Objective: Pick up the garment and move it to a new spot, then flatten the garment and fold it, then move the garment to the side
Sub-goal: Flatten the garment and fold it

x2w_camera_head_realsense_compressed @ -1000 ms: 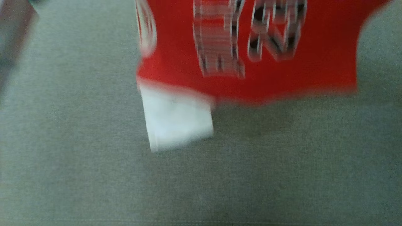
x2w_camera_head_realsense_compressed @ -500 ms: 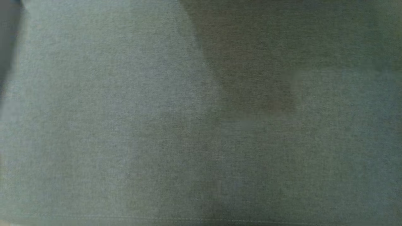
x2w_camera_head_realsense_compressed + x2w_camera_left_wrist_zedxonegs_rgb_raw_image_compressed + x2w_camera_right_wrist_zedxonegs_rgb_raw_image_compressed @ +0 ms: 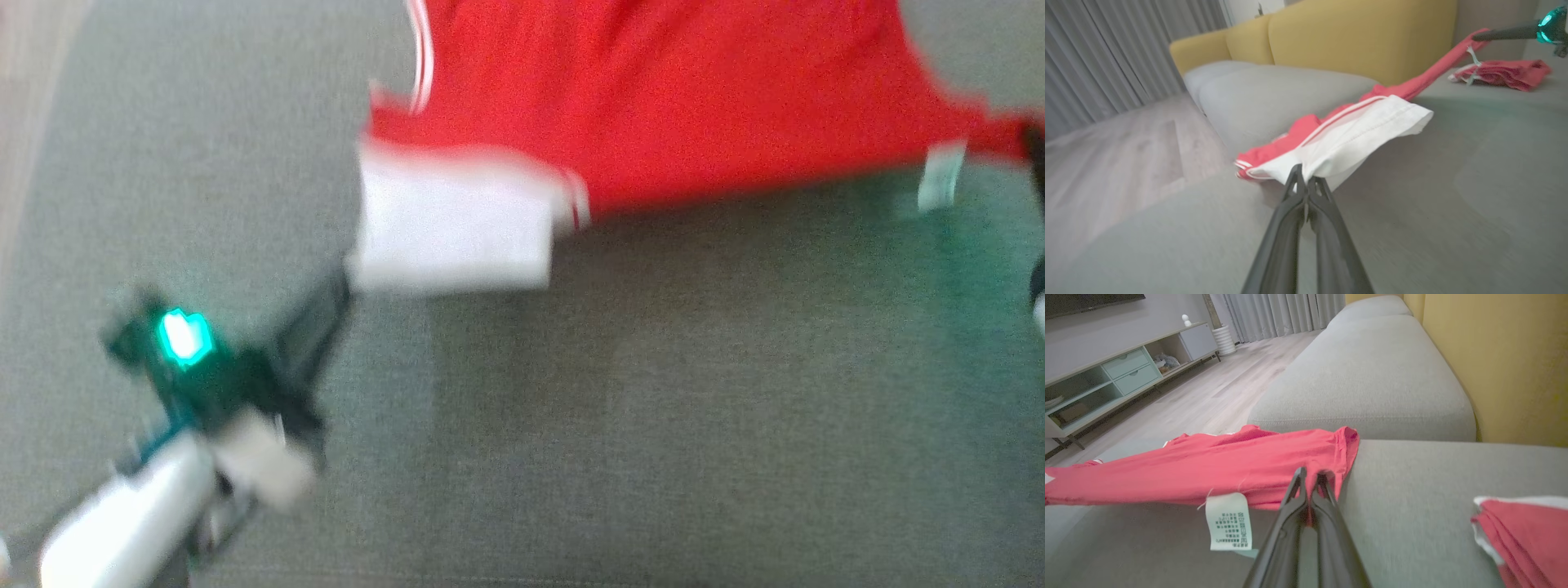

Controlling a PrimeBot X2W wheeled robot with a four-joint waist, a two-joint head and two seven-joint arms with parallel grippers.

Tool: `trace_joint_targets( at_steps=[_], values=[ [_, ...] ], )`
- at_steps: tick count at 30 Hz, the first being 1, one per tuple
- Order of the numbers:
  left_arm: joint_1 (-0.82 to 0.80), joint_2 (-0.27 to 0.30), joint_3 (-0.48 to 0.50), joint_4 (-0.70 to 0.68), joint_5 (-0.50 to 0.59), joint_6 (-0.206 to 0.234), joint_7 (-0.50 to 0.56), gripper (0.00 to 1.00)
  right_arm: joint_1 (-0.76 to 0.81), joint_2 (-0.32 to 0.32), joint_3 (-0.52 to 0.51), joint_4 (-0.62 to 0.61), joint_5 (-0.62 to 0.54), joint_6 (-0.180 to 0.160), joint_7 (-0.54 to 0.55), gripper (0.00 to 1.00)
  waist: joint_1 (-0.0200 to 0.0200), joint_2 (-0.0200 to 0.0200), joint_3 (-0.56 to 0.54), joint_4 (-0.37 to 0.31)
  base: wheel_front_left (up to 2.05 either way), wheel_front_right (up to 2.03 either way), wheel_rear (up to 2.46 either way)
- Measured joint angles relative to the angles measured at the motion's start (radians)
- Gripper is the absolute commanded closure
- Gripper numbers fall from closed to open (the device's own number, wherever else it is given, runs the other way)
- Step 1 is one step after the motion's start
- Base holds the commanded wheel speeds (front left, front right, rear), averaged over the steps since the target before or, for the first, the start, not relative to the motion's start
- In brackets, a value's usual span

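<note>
The garment (image 3: 669,106) is red with a white sleeve (image 3: 457,220) and hangs stretched above the grey sofa seat (image 3: 653,408). My left gripper (image 3: 343,282) reaches up from the lower left and is shut on the sleeve's corner; the left wrist view shows its fingers (image 3: 1306,177) pinched on the white cloth (image 3: 1355,139). My right gripper (image 3: 1311,475) is shut on the red hem (image 3: 1229,469), next to a white care label (image 3: 1229,520). It also shows at the head view's right edge (image 3: 1035,143) and in the left wrist view (image 3: 1478,36).
A second red garment (image 3: 1523,535) lies bunched on the seat to my right, also in the left wrist view (image 3: 1502,73). The yellow sofa back (image 3: 1355,36) rises behind the seat. Wooden floor (image 3: 1216,396) and a low cabinet (image 3: 1118,375) lie beyond the sofa's edge.
My arms have come down: half a second ago the head view held bare grey cushion, now the garment and my left arm are in it. Both grips look unchanged.
</note>
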Motion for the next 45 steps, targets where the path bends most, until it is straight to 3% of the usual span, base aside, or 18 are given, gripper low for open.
trace_joint_targets(
  at_steps=[8,11,16,28,35,36,38,45],
  values=[
    [0.349,0.092,-0.065,-0.239,-0.106,0.095,0.11,1.0,0.361,0.036,-0.166,-0.096,-0.092,0.0,0.0,1.0,-0.0002,0.0,-0.106,-0.024,0.0,0.0,0.0],
    [0.377,0.106,-0.051,-0.286,-0.13,0.124,0.11,1.0,0.459,0.052,-0.207,-0.128,-0.111,0.0,0.0,1.0,-0.0001,0.0,-0.123,-0.032,0.0,0.0,0.0],
    [0.318,0.091,-0.018,-0.283,-0.155,0.125,0.118,1.0,0.482,0.08,-0.251,-0.142,-0.133,0.0,0.0,1.0,0.0002,0.0,-0.097,-0.032,0.0,0.0,0.0],
    [-0.085,-0.051,0.025,0.012,-0.201,-0.019,0.138,1.0,0.185,0.133,-0.238,-0.069,-0.149,0.0,0.064,1.0,0.0005,0.0,0.043,-0.036,0.0,0.0,0.0],
    [-0.261,-0.118,0.021,0.21,-0.17,-0.059,0.125,1.0,0.043,0.146,-0.17,0.003,-0.145,0.0,0.08,1.0,0.0005,-0.0001,0.106,-0.041,0.0,0.0,0.0],
    [-0.274,-0.131,0.021,0.237,-0.171,-0.06,0.121,0.82,0.027,0.153,-0.156,0.012,-0.14,0.0,0.081,0.77,0.0006,-0.0001,0.111,-0.043,0.0,0.0,0.0],
    [-0.286,-0.152,0.021,0.285,-0.171,-0.068,0.103,0.0,0.007,0.16,-0.133,0.031,-0.134,0.0,0.081,0.0,0.0006,-0.0001,0.116,-0.048,0.0,0.0,0.0],
    [-0.252,-0.193,0.021,0.37,-0.206,-0.054,0.071,0.0,-0.006,0.172,-0.087,0.076,-0.111,0.0,0.032,0.0,0.0003,-0.0001,0.096,-0.06,0.0,0.0,0.0]
  ],
)
